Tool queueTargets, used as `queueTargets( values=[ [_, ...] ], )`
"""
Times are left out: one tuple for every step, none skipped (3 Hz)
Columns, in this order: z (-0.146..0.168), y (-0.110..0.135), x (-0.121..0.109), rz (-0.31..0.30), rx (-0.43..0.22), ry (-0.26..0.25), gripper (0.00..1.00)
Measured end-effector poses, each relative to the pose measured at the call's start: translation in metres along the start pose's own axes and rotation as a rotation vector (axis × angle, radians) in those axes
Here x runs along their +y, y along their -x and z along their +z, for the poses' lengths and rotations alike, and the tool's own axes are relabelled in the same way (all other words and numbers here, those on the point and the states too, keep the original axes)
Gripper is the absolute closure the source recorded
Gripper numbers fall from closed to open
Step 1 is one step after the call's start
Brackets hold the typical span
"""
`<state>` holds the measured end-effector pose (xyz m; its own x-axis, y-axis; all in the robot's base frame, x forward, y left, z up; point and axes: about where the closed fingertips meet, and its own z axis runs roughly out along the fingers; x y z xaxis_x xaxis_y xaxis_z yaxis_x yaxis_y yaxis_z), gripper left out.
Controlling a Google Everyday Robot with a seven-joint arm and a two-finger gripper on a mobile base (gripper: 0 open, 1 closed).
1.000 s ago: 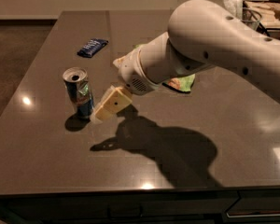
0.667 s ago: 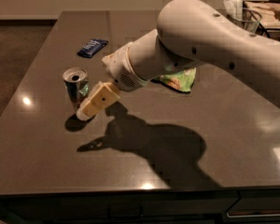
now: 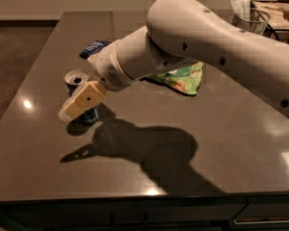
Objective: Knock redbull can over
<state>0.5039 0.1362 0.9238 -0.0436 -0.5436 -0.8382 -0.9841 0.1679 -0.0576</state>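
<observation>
The gripper (image 3: 73, 109) hangs low over the left part of the dark counter (image 3: 241, 158), about midway between the far and near edges. Its cream-coloured tip overlaps the front of the redbull can (image 3: 76, 78). Whether the gripper is released or clenched cannot be told from this angle, nor whether it touches the can. The can stands upright just behind the gripper, its silver top and opening in view, its blue body mostly covered, and only its base showing below the gripper. Farther back, toward the far left corner, a flat dark blue wrapper (image 3: 93, 47) lies partly hidden by the white arm (image 3: 192, 37), which reaches in from the right edge. A green chip bag (image 3: 185, 78) lies under the arm near the counter's middle. The arm's shadow (image 3: 149, 150) falls toward the near edge.
</observation>
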Motion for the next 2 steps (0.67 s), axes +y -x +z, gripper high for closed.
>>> queueTargets(
  values=[
    [0.0112,0.0036,0.0038,0.003,-0.002,0.026,0.16],
    [0.0155,0.0023,0.0047,0.010,0.000,0.041,0.39]
  ],
)
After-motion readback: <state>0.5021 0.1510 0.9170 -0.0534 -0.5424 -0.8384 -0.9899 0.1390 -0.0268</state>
